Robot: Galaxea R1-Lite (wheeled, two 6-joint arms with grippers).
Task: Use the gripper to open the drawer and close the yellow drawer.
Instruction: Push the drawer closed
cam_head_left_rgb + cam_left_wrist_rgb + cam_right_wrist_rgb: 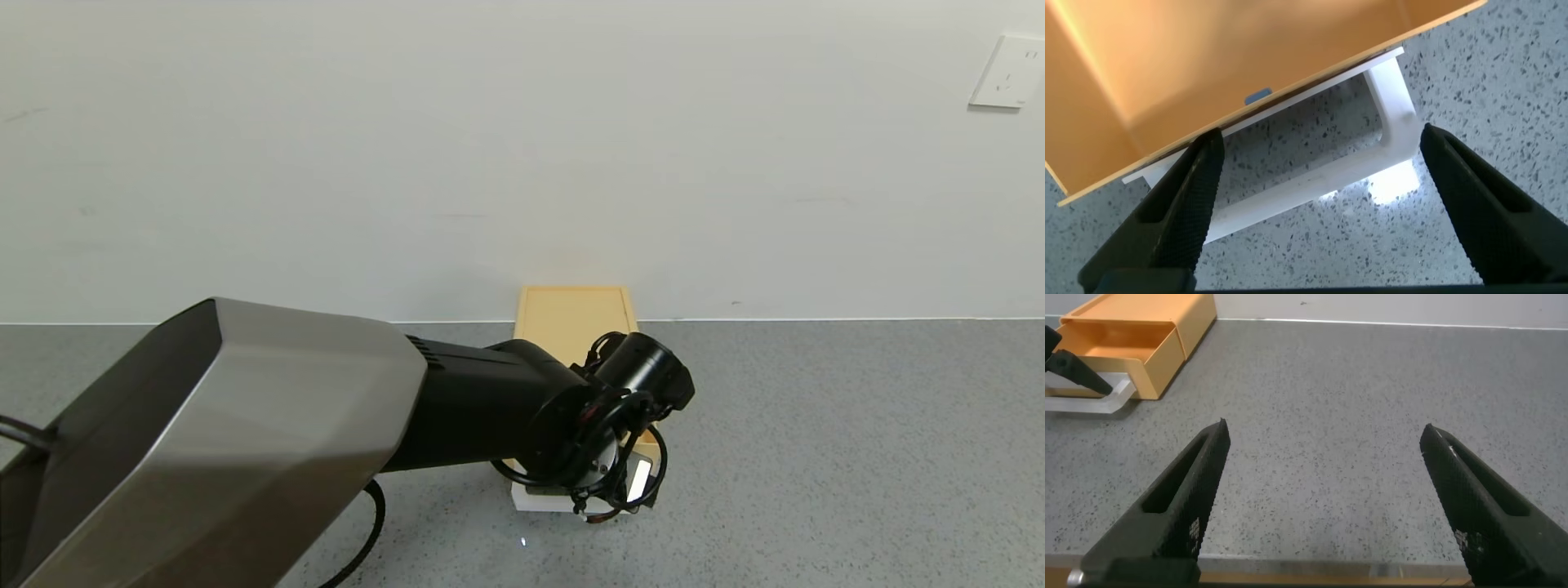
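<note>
The pale-yellow drawer box [571,314] stands on the grey table against the wall. Its drawer [1118,347] is pulled partly out, as the right wrist view shows. The white loop handle [1306,184] on the drawer's front [1208,57] faces me; its end shows in the head view [535,500]. My left gripper [1321,135] is open, its jaws wide apart on either side of the handle's bar and not closed on it. In the head view the left gripper [608,498] is mostly hidden under its wrist. My right gripper [1325,429] is open and empty, high over bare table, off to the side of the drawer.
The grey speckled table [816,457] runs to a white wall with a socket [1008,72] at the far right. The left arm's silver shell [229,441] fills the near left. The table's near edge [1306,572] shows below the right gripper.
</note>
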